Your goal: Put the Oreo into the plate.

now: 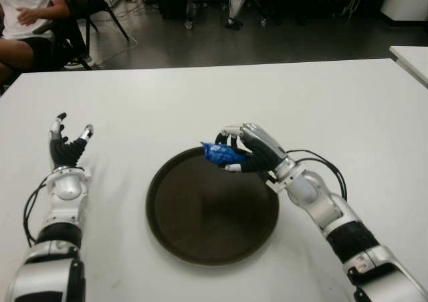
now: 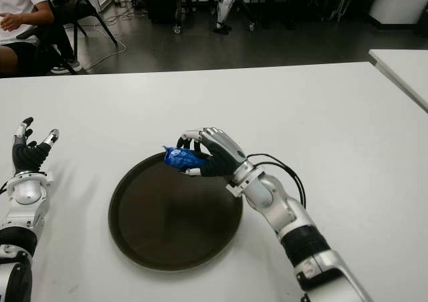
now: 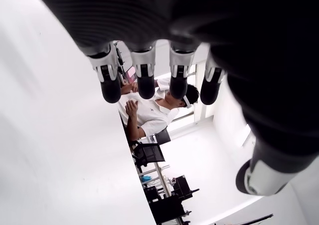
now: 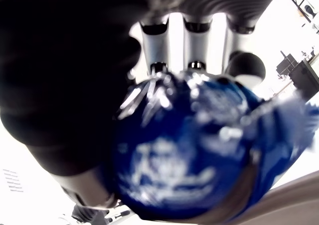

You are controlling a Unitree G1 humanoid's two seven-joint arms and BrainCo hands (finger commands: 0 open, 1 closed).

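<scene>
**One packet, held over the plate's far rim**

One blue Oreo packet sits clasped in the right hand, fingers curled round it, above the far right edge of the dark plate. Best carry it nearer the plate's middle, lower, then release. Left hand shows open and empty, left of the plate on the table.

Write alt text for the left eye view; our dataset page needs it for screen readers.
The right robot hand holds a blue Oreo packet over the far rim of a dark round plate on a white table. The left robot hand shows open, left of the plate.
</scene>
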